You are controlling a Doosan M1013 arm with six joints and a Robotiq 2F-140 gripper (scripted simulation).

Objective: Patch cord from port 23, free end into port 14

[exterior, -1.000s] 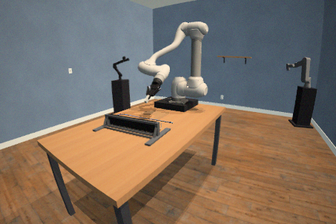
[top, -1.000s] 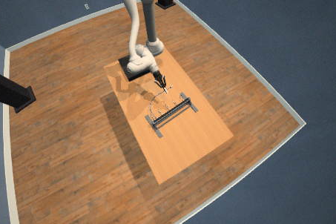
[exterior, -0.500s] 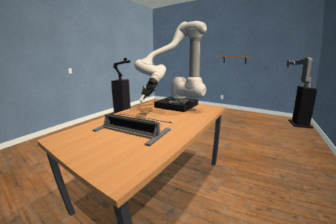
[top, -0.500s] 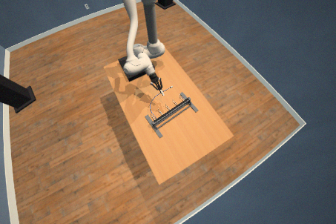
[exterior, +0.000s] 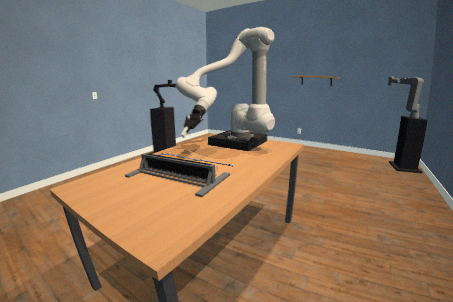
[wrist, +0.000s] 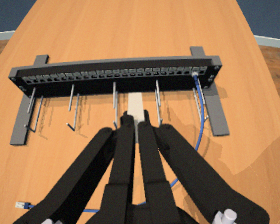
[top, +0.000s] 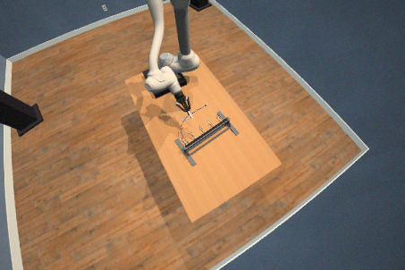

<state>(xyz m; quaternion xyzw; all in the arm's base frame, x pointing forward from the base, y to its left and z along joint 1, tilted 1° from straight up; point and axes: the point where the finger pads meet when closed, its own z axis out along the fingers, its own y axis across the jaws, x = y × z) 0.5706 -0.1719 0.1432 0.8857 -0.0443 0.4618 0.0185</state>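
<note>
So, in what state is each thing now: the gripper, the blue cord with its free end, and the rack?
gripper: shut, holding no cord, raised above the table.
patch cord: plugged in at the right end of the rack, loops under the gripper.
free end: unplugged, lying on the table.
rack: upright on the table.
</note>
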